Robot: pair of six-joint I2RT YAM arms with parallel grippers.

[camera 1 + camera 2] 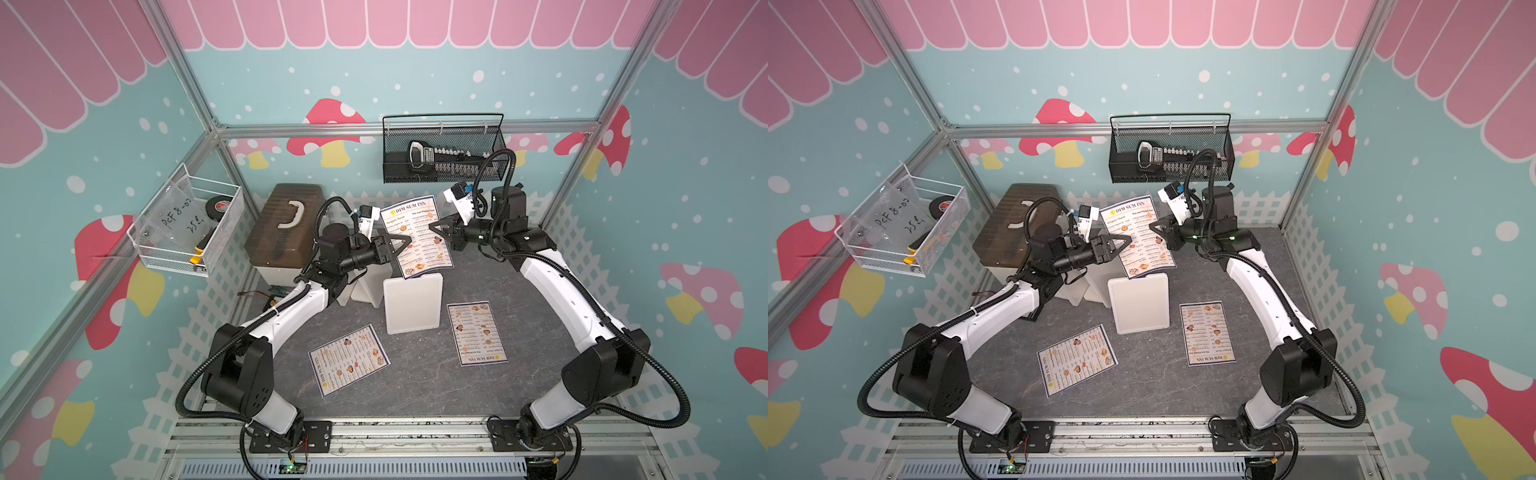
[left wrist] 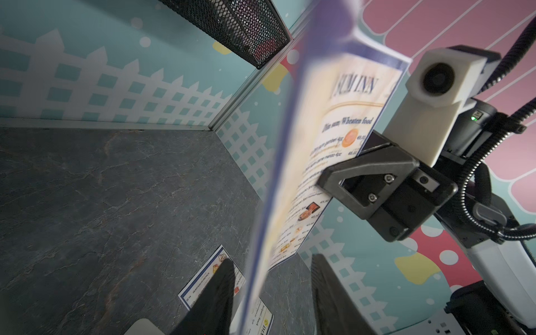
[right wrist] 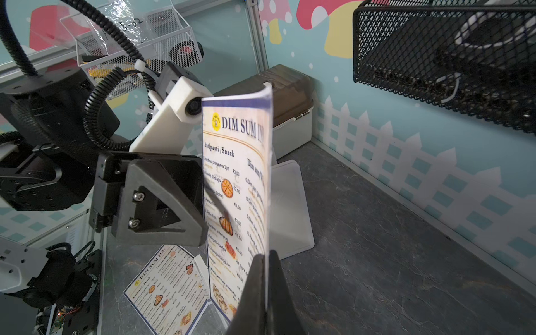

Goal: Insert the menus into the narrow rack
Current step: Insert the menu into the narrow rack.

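One menu (image 1: 417, 237) stands upright in the air, its lower edge close above the top of the narrow white rack (image 1: 412, 303). My right gripper (image 1: 432, 227) is shut on the menu's right edge, and the right wrist view shows both fingers pinching the sheet (image 3: 235, 185). My left gripper (image 1: 404, 244) is open, with the menu's left edge (image 2: 342, 162) running between its spread fingers (image 2: 223, 290) without being clamped. Two more menus lie flat on the table, one at the front left (image 1: 348, 359) and one at the right (image 1: 477, 333).
A white box with a brown lid (image 1: 282, 226) stands at the back left. Other white holders (image 1: 368, 286) sit behind the left arm. A black mesh basket (image 1: 442, 149) hangs on the back wall and a white wire basket (image 1: 187, 226) on the left wall.
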